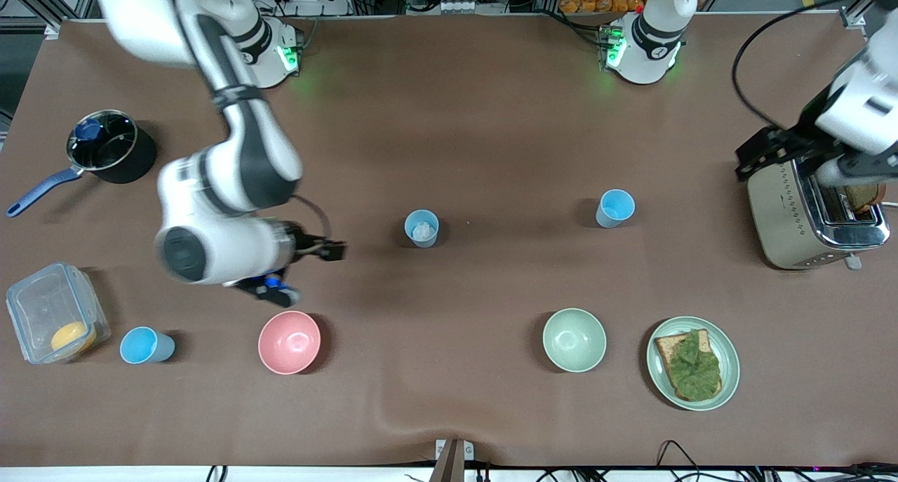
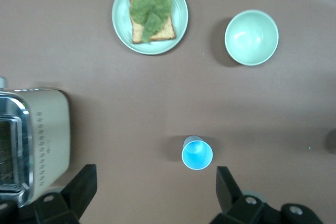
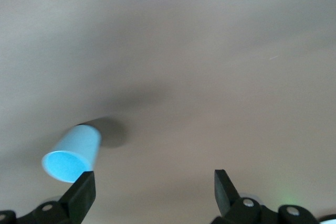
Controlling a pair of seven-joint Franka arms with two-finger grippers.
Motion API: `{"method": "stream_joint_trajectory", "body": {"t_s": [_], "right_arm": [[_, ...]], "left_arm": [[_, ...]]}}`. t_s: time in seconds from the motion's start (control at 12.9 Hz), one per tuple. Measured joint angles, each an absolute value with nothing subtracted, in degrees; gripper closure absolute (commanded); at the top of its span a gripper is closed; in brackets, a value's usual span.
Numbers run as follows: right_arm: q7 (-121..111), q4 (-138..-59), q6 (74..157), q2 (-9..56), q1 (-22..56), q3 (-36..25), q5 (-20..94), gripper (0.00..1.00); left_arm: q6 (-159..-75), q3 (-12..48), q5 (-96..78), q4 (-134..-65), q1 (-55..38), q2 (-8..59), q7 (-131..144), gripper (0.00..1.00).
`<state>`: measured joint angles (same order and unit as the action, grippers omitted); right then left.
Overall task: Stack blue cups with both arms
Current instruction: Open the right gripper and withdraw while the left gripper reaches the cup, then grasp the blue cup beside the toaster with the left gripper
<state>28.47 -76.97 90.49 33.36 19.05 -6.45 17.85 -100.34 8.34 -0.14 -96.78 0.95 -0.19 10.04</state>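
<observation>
Three blue cups are standing apart on the brown surface (image 1: 449, 117): one (image 1: 421, 228) mid-table with a whitish patch inside, one (image 1: 615, 208) nearer the toaster (image 1: 814, 212), one (image 1: 146, 345) beside the pink bowl (image 1: 289, 342). The right claw (image 3: 152, 192) is hanging spread and empty over the surface, near the pink bowl. The left claw (image 2: 155, 187) is hovering spread by the toaster.

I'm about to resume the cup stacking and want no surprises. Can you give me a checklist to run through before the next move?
1. Left end effector open, holding nothing: ok.
2. Right end effector open, holding nothing: ok.
3. Three blue cups upright and apart, namely the cup beside the clear container, the middle cup and the cup toward the toaster: ok.
4. Middle cup empty: cannot tell, whitish patch inside.
5. Any cup stacked: not ok, none yet.
</observation>
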Motion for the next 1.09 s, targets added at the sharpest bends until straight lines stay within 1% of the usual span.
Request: {"method": "stream_joint_trajectory", "body": {"t_s": [0.16,0.23,0.39,0.62,0.78,0.93,1.09], "right_arm": [[20.9,-76.9,87.6,32.6,14.7,-6.4,12.0,0.00],[17.1,-76.9,86.2,32.2,12.9,-6.5,9.4,0.00],[10.8,-76.9,84.7,31.4,9.2,-6.5,6.7,0.00],[1.3,-76.9,84.0,29.2,4.4,-6.6,4.7,0.00],[0.3,-77.7,83.2,25.8,3.7,-6.9,3.9,0.00],[0.2,-80.2,82.5,20.6,3.8,-7.0,2.8,0.00],[0.2,-82.8,82.3,14.5,4.5,-6.9,2.1,0.00]], "left_arm": [[-109.1,8.8,-0.1,-103.9,1.0,1.4,10.0,0.00],[-111.2,8.8,-0.1,-106.8,1.0,2.5,10.0,0.00],[-111.8,8.8,-0.1,-109.0,1.1,4.8,10.0,0.00],[-111.9,9.1,-0.3,-109.8,0.8,6.6,10.0,0.00],[-114.0,10.6,-0.4,-110.1,-1.1,8.3,10.0,0.00],[-119.6,12.2,-0.4,-111.7,-2.9,10.5,10.1,0.00],[-126.2,13.4,-0.4,-115.4,-3.6,12.3,10.6,0.00]]}}
